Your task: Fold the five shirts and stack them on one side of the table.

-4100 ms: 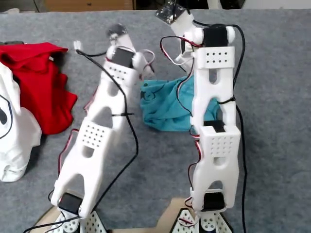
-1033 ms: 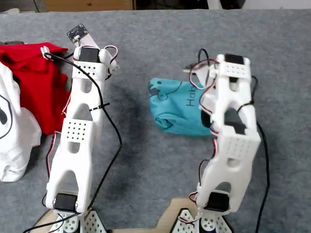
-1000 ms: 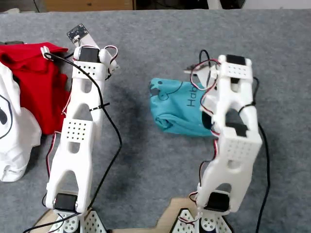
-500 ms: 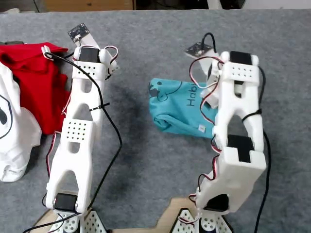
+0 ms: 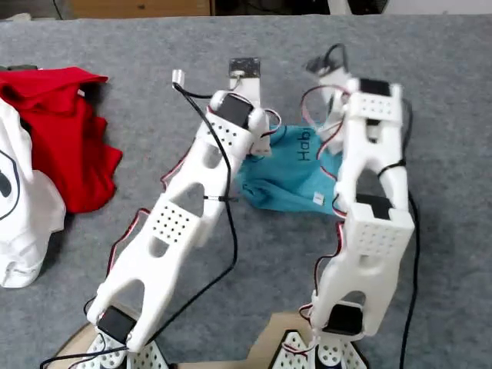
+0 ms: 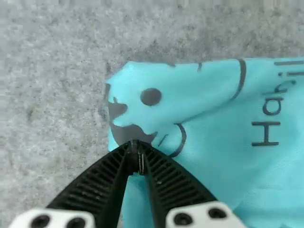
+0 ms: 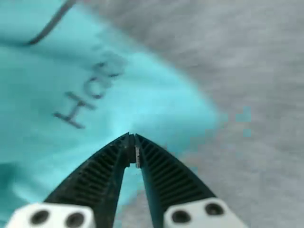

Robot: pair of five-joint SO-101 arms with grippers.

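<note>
A folded teal shirt point(image 5: 288, 183) with dark print lies at the table's middle. My left gripper point(image 6: 136, 153) is shut, with its tips over the shirt's printed face near one corner point(image 6: 142, 97). No cloth shows between its fingers. My right gripper point(image 7: 132, 146) is also shut, with its tips above the teal shirt point(image 7: 71, 85) near the edge by the lettering. In the high view the left arm point(image 5: 192, 192) slants in to the shirt's left end, and the right arm point(image 5: 369, 177) stands over its right end.
A crumpled red shirt point(image 5: 69, 138) lies at the left of the grey table point(image 5: 430, 115), with a white printed shirt point(image 5: 19, 207) at the left edge. Both arm bases stand at the near edge. Bare grey cloth lies at the far right and back.
The left arm has swung right from beside the red shirt to the teal shirt's left end. The right arm has moved across and down over the shirt's right end. The teal shirt lies more neatly folded than 4 s ago.
</note>
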